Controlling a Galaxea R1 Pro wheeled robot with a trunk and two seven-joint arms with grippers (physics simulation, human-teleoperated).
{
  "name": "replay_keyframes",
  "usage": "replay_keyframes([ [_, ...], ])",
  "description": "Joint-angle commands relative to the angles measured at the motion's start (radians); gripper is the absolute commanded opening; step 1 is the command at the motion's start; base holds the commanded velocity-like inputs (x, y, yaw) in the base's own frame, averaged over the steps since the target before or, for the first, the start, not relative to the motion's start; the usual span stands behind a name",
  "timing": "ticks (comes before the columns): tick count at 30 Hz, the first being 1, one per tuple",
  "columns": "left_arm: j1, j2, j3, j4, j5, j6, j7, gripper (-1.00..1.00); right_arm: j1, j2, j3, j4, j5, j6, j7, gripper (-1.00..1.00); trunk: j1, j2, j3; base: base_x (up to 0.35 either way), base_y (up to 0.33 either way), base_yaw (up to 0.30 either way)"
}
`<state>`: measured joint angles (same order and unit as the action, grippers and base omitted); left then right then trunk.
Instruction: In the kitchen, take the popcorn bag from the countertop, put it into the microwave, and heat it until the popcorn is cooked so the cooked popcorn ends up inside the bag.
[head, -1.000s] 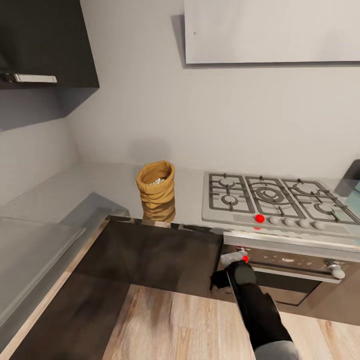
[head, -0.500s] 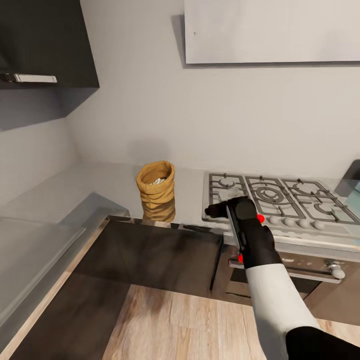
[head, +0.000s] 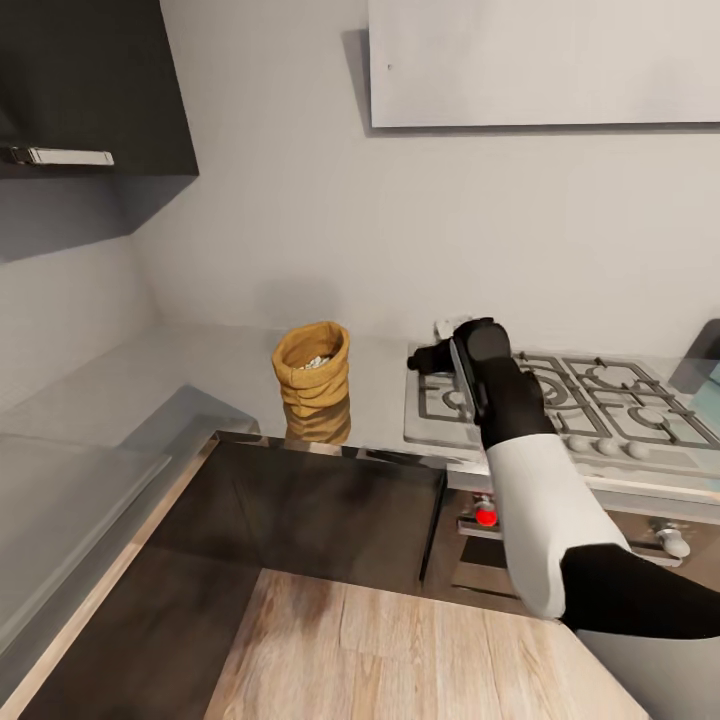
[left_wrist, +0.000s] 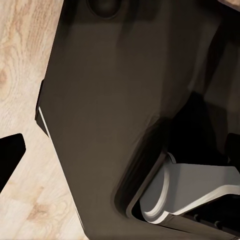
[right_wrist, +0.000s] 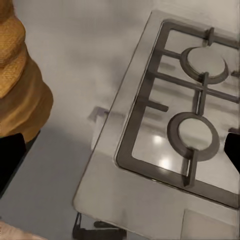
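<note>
Nearest, the wood floor (head: 400, 650) and the dark cabinet fronts (head: 300, 510) sit below the countertop (head: 210, 375). The right arm (head: 530, 500) has risen fast: a second ago its gripper hung low by the oven (head: 560, 540) front, half a second ago it was level with the hob knobs, and now the right gripper (head: 425, 358) hovers over the near-left burner of the hob (head: 600, 410), pointing down at the hob, with the bag (head: 312, 368) off to its left. In the right wrist view the two dark fingertips (right_wrist: 10, 155) sit wide apart at the frame edges with nothing between them, so the gripper is spread. The bag (right_wrist: 20, 85) appears there too, beside the hob's left edge (right_wrist: 125, 145).

The bag stands upright on the countertop, left of the hob and apart from the gripper, with pale popcorn (head: 317, 362) showing in its mouth. The reach looks well begun; the grasp is not yet made.

The left wrist view shows dark robot body and floor; I cannot tell how the left gripper stands.
</note>
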<state>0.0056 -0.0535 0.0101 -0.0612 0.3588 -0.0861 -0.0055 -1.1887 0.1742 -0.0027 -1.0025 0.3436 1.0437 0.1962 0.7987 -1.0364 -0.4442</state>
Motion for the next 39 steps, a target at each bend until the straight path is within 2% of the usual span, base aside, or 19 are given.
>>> replay_keyframes([
  [1, 0.001, 0.000, 0.001, -0.002, 0.005, -0.001, -0.001, 1.00, -0.006, 0.000, -0.006, 0.011, 0.010, 0.004, 0.009, 1.00, 0.000, -0.001, -0.001, 0.000, 0.000, 0.000],
  [3, 0.001, 0.000, 0.001, -0.002, 0.005, -0.001, -0.001, 1.00, -0.014, 0.000, -0.013, 0.047, 0.010, 0.004, 0.008, 1.00, 0.000, -0.001, -0.001, 0.000, 0.000, 0.000],
  [6, 0.001, 0.000, 0.001, -0.002, 0.005, -0.001, -0.001, 1.00, -0.056, 0.000, -0.034, 0.182, 0.009, 0.004, 0.008, 1.00, 0.000, -0.001, -0.001, 0.000, 0.000, 0.000],
  [9, 0.001, 0.000, 0.001, -0.002, 0.005, -0.001, -0.001, 1.00, -0.117, 0.000, -0.114, 0.319, 0.010, 0.004, -0.001, 1.00, 0.000, -0.001, -0.001, 0.000, 0.000, 0.000],
  [12, 0.001, 0.000, 0.001, -0.002, 0.005, -0.001, -0.001, 1.00, -0.165, 0.000, -0.147, 0.395, 0.012, 0.004, -0.023, 1.00, 0.000, -0.001, -0.001, 0.000, 0.000, 0.000],
  [16, 0.001, 0.000, 0.001, -0.002, 0.005, -0.001, -0.001, 1.00, -0.178, 0.000, -0.162, 0.395, 0.013, 0.004, -0.047, 1.00, 0.000, -0.001, -0.001, 0.000, 0.000, 0.000],
  [20, 0.001, 0.000, 0.001, -0.002, 0.005, -0.001, -0.001, 1.00, -0.179, 0.000, -0.219, 0.390, 0.014, 0.004, -0.051, 1.00, 0.000, -0.001, -0.001, 0.000, 0.000, 0.000],
  [22, 0.001, 0.000, 0.002, -0.002, 0.005, -0.001, -0.001, 1.00, -0.180, 0.000, -0.227, 0.389, 0.014, 0.004, -0.052, 1.00, 0.000, -0.001, -0.001, 0.000, 0.000, 0.000],
  [33, 0.001, 0.000, 0.003, -0.002, 0.006, -0.001, -0.003, 1.00, -0.180, 0.000, -0.234, 0.375, 0.012, 0.004, -0.046, 1.00, 0.000, -0.001, -0.001, 0.000, 0.000, 0.000],
  [39, 0.001, 0.000, 0.003, -0.002, 0.006, -0.001, -0.004, 1.00, -0.180, 0.000, -0.235, 0.281, 0.013, 0.004, -0.044, 1.00, 0.000, -0.001, -0.001, 0.000, 0.000, 0.001],
])
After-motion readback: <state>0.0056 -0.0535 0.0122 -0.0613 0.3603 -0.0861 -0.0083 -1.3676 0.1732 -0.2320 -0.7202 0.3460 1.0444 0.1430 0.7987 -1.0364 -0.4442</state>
